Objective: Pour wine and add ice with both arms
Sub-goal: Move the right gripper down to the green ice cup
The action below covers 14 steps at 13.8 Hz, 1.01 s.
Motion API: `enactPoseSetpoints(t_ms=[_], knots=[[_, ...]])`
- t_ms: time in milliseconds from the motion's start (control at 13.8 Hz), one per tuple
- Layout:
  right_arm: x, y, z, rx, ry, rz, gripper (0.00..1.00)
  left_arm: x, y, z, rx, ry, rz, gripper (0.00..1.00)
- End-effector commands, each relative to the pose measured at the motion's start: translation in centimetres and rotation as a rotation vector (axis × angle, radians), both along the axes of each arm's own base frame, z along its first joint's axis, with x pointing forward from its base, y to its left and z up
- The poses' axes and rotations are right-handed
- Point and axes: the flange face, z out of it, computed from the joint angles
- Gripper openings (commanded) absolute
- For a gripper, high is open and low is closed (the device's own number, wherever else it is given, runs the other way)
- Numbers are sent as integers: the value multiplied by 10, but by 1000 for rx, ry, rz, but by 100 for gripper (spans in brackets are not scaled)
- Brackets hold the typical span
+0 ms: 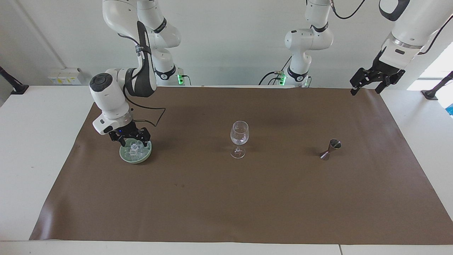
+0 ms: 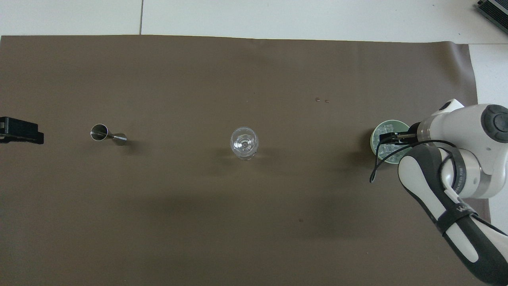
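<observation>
Ice (image 1: 135, 149) cubes sit heaped in the pale green dish (image 1: 124, 157) toward the right arm's end of the brown mat (image 1: 226, 198), level with the wine glass (image 1: 239, 138) at the mat's middle and the steel jigger (image 1: 330, 148) toward the left arm's end. I can make out lettering on the right arm's dark sleeve in the overhead view, but cannot read it. My right gripper (image 1: 131, 142) is down at the dish, jaws spread wide, fingertips just above the top cubes; no cube is pinched. My left gripper (image 1: 366, 86) waits, jaws apart, above the mat's end, in line with the jigger.
</observation>
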Motion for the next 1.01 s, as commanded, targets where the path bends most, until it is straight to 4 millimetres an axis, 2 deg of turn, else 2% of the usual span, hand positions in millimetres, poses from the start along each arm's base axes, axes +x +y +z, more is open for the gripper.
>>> enactPoseSetpoints(t_ms=[0, 72, 217, 361, 650, 794, 939], knots=[[-4, -5, 1, -17, -17, 29, 76, -8, 3, 0, 7, -6, 2, 100], [-3, -5, -5, -17, -10, 22, 70, -8, 3, 0, 7, -6, 2, 100], [1, -9, -12, -18, -40, 7, 68, -8, 3, 0, 7, -6, 2, 100], [1, -13, -12, -18, -44, -5, 65, -8, 3, 0, 7, -6, 2, 100], [1, -12, -12, -16, -38, -14, 53, -8, 3, 0, 7, -5, 1, 100], [1, -12, -12, -15, -35, -15, 51, -8, 3, 0, 7, -5, 2, 100], [0, -12, -12, -13, -32, -18, 40, -8, 3, 0, 7, -5, 2, 100]])
